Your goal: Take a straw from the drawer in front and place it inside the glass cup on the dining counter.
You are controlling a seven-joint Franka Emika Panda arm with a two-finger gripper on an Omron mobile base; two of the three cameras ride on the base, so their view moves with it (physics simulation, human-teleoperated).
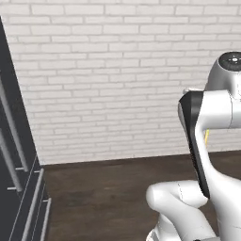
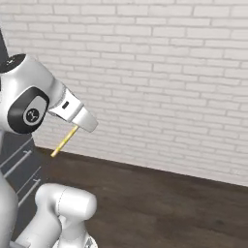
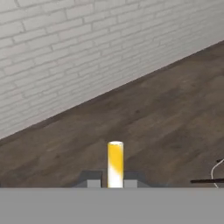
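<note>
My gripper (image 3: 115,183) is shut on the straw (image 3: 115,162), a thin yellow stick that rises between the two dark fingertips in the hand view. In the right base view the straw (image 2: 64,140) slants down and to the left out of the gripper (image 2: 78,126), held high above the floor. A short yellow sliver of the straw (image 1: 206,137) shows beside the arm's dark link in the left base view. The drawer, the glass cup and the dining counter are out of view.
A white brick wall (image 1: 108,70) stands ahead above a dark wooden floor (image 1: 103,197). A dark cabinet front with silver bar handles (image 1: 19,160) runs along the left edge, and it shows low at the left as the cabinet front (image 2: 19,162) in the right base view.
</note>
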